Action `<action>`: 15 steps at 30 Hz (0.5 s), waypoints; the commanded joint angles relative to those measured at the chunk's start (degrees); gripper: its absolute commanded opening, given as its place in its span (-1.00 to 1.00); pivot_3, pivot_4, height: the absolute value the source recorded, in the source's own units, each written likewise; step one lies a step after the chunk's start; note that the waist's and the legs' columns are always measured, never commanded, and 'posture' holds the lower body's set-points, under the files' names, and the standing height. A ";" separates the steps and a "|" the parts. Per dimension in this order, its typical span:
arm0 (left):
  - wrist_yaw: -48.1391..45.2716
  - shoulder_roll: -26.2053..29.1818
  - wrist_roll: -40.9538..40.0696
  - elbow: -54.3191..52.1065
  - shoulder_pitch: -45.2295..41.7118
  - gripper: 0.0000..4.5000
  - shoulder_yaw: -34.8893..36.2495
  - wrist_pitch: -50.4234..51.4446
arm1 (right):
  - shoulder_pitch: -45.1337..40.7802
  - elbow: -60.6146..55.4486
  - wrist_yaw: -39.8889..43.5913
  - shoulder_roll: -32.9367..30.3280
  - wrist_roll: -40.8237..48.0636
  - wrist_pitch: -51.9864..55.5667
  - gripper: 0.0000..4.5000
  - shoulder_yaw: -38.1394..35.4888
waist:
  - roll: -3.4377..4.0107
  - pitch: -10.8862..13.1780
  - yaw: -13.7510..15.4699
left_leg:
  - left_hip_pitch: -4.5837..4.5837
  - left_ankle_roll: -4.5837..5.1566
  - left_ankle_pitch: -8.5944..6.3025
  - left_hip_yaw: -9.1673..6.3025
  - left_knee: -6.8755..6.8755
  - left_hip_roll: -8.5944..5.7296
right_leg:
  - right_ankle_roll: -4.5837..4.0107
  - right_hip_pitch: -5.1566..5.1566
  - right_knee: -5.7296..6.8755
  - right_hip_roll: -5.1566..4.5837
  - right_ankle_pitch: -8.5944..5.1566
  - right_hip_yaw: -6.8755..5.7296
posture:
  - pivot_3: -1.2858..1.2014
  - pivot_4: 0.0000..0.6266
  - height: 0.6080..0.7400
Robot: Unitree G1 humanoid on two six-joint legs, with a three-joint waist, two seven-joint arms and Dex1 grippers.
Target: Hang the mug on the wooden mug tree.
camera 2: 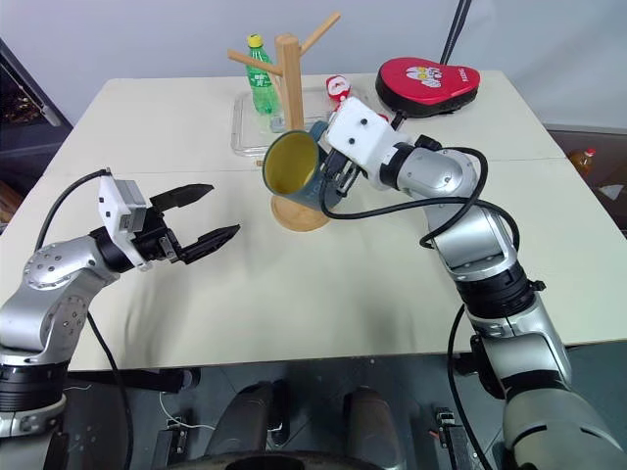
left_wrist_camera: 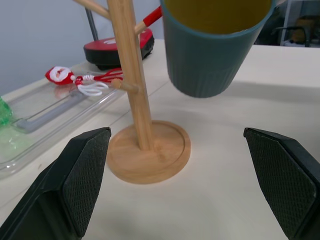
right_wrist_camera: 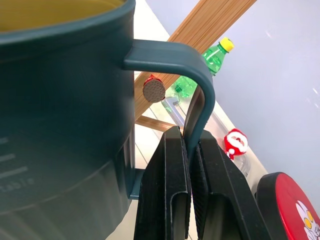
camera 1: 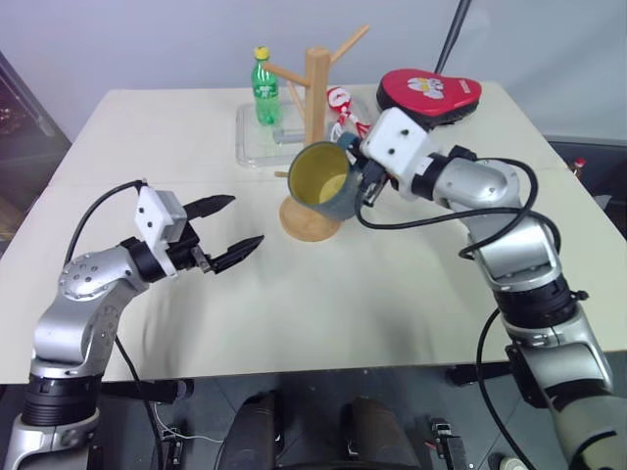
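Right wrist view showed the right gripper [right_wrist_camera: 189,165] clamped on the loop handle of the teal-blue ceramic mug with a yellow inside [right_wrist_camera: 55,100], its two black fingers pressed to either side of the thin handle bar. Faint raised lettering ran along the mug's side, too faint to read. In the head views the mug [camera 1: 323,182] hung in the air, tipped so its yellow mouth faced up and to the left, just in front of the light wooden mug tree with a round disc base, upright post and angled pegs [camera 1: 315,88]. I could not tell whether the mug touched a peg. The tree's base sat near the middle of the desk, toward the far edge.

The left gripper [camera 1: 227,227] hovered above the desk's near left part, jaws spread wide and holding nothing, pointing toward the tree.

A green plastic bottle with a yellow cap [camera 1: 265,88] stood on a clear plastic tray [camera 1: 251,142] by the far edge; its label could not be read. A small red-and-white Santa figure [camera 1: 340,99] lay beside the tree. A red, black-rimmed oval case with a cartoon figure printed on it [camera 1: 428,93] rested near the far right corner.
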 commanded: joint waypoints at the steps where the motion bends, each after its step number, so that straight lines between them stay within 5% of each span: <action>1: 0.70 0.28 -1.44 -2.50 -0.64 1.00 1.59 0.46 | -3.44 1.63 0.38 1.09 -1.05 -1.29 -0.98 0.36 | 0.00 0.00 0.01 | 0.00 0.00 0.00 0.00 0.00 0.00 | 0.00 0.00 0.00 0.00 0.00 0.00 | 0.03 -0.52 0.95; 14: 1.86 0.54 -2.35 -3.58 -0.88 1.00 1.67 1.00 | -6.49 9.42 0.88 4.33 -2.50 -3.83 -0.98 1.63 | 0.00 0.01 0.02 | -0.01 0.00 0.00 0.02 -0.01 0.00 | 0.00 -0.01 0.01 0.00 0.00 -0.01 | 0.03 -0.52 0.95; 15: 1.94 0.54 -2.35 -3.61 -0.89 1.00 1.68 0.97 | -6.56 9.52 0.81 4.41 -2.54 -4.02 -0.85 1.53 | 0.01 0.01 0.01 | -0.01 0.00 0.00 0.02 -0.01 0.00 | 0.00 -0.01 0.00 0.00 0.00 -0.01 | 0.03 -0.52 0.95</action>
